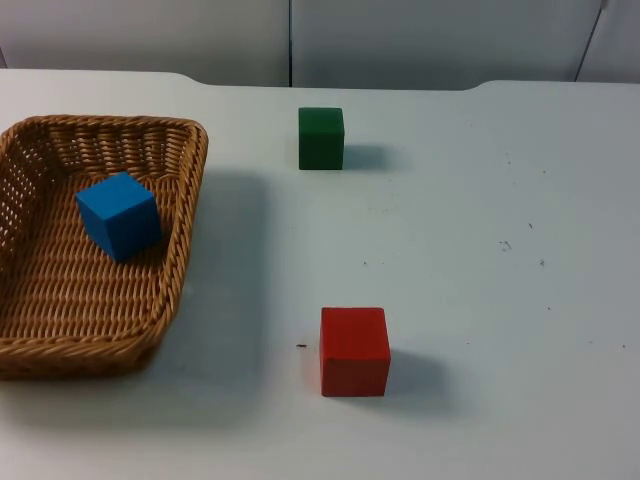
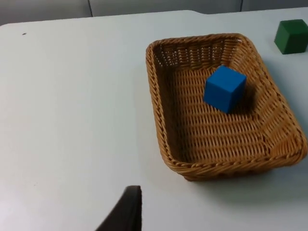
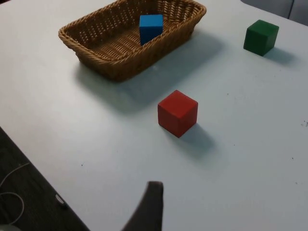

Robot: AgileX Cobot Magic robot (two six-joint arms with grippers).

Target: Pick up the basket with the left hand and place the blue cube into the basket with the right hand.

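**A:** What is the setting?

**B:** A white table (image 1: 480, 300) runs back to a grey partition wall (image 1: 420, 40). The largest thing on it is a woven wicker basket (image 1: 185, 215), rectangular with sloping walls, resting flat on the table at the left arm's side.

**A:** Where is the blue cube?

**B:** The blue cube (image 1: 119, 216) is already inside the basket, flat on its floor, near the wall nearest the middle of the table. Judging from that, the placing is done, yet the basket sits on the table and nothing holds it.

**A:** Anything else on the table?

**B:** A red cube (image 1: 354, 351) sits near the front, well apart from the basket. A green cube (image 1: 321, 138) sits farther back, toward the wall.

**A:** And the grippers?

**B:** The left gripper (image 2: 122, 214) hangs above bare table beside the basket, touching nothing. The right gripper (image 3: 147, 207) hangs near the table's front edge, with the red cube between it and the basket. One dark fingertip of each is visible, so I cannot tell whether either is open or closed.

**A:** What could go wrong?

**B:** If the left gripper takes the rim off centre, the basket may tip and the loose cube could slide or roll out. The right arm, if it reaches again, might take the red cube by mistake.
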